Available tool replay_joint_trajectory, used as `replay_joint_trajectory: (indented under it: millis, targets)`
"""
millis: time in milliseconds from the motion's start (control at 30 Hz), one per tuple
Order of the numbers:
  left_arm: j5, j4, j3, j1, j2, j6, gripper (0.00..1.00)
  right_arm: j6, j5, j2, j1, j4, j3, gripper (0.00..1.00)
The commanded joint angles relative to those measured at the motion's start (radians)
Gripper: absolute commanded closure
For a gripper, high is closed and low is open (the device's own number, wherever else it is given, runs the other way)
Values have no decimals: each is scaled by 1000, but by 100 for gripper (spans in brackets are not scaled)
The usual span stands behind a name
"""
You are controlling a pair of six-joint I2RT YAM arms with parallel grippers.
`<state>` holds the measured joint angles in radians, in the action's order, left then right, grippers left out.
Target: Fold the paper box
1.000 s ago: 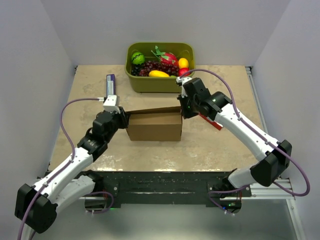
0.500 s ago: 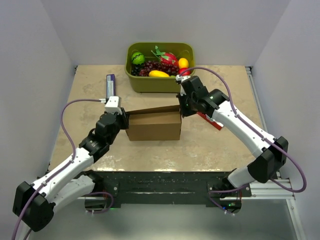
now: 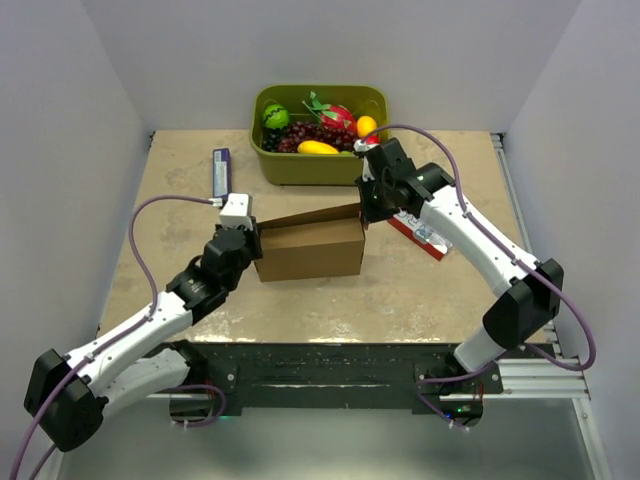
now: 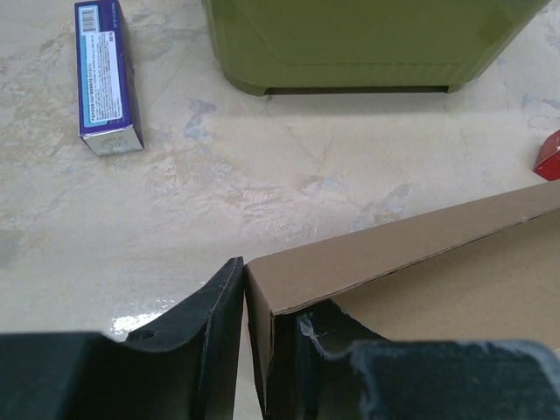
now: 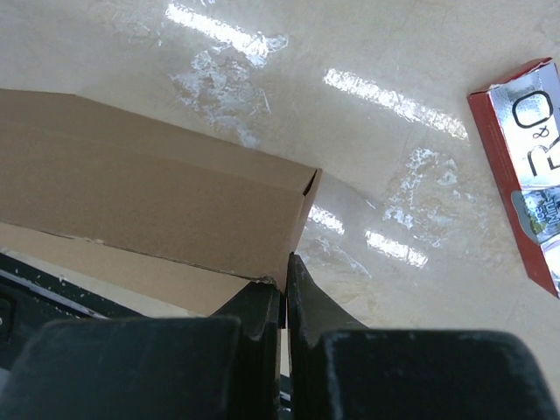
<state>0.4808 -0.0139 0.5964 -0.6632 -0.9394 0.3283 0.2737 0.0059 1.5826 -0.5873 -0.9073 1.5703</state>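
As the right tool (image 5: 285,282), pinched shut on the right wall of the paper box (image 3: 310,252), has shifted rearward, the box stands squarer at the centre of the worktop (image 3: 400,295), the left tool (image 4: 267,302) clamping its left wall.

**Little I can read**

The red box (image 5: 518,166) on my right has a silver face with big dark letters running sideways. I read them as "R&O", and the edge of my right wrist view cuts them off. The small print beside them is too fine for me. The purple box (image 4: 107,74) on my left has a white label with rows of tiny print, none of it legible.
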Motion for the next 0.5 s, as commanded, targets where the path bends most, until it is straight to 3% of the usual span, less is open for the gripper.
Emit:
replay_joint_trajectory:
  millis: [0,467]
  targets:
    - [-50,-136,-6,-59,-58,-29,91,-1,-244,28,9,61,80,100]
    - [-7,-135,9,-79,-105,-48,91,-10,-302,79,50,4,142,100]
